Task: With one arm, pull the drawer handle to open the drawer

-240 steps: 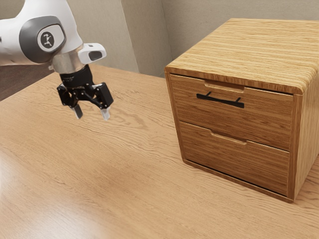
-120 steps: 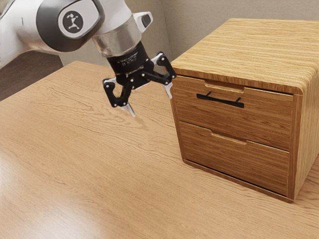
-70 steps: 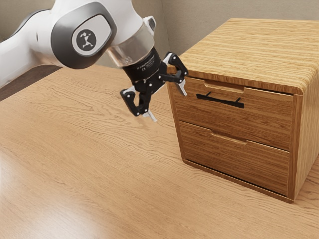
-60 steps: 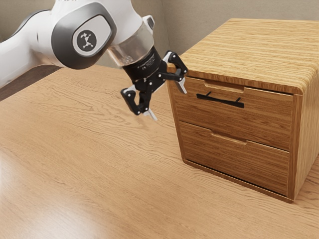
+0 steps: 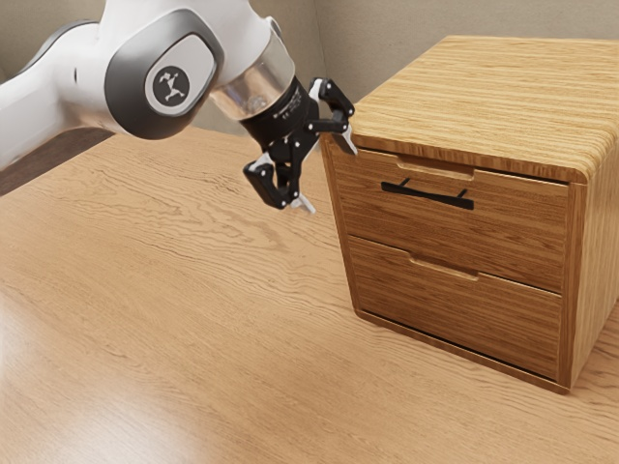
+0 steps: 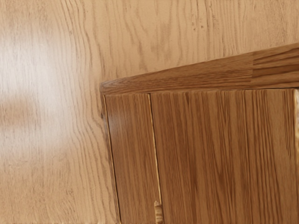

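A wooden two-drawer cabinet (image 5: 484, 92) stands on the table at the exterior view's right. Its upper drawer (image 5: 503, 227) looks shut and carries a black bar handle (image 5: 427, 194). My black gripper (image 5: 324, 174) is open and tilted on its side. It hovers at the cabinet's front corner, to the exterior view's left of the handle and apart from it. One fingertip (image 5: 345, 145) is in free air in front of the corner's top edge, the other fingertip (image 5: 304, 205) hangs lower. In the wrist view the upper drawer (image 6: 224, 158) and lower drawer (image 6: 131, 154) fronts show close ahead.
The lower drawer (image 5: 455, 295) has a recessed pull (image 5: 442, 268) and no bar. The wooden table (image 5: 174, 329) stretches wide in front of and beside the cabinet. A plain wall stands behind.
My hand has swung from over the table toward the cabinet's front corner, turning its fingers sideways toward the drawer front. In the last half second it edged up and closer. The drawer has not moved.
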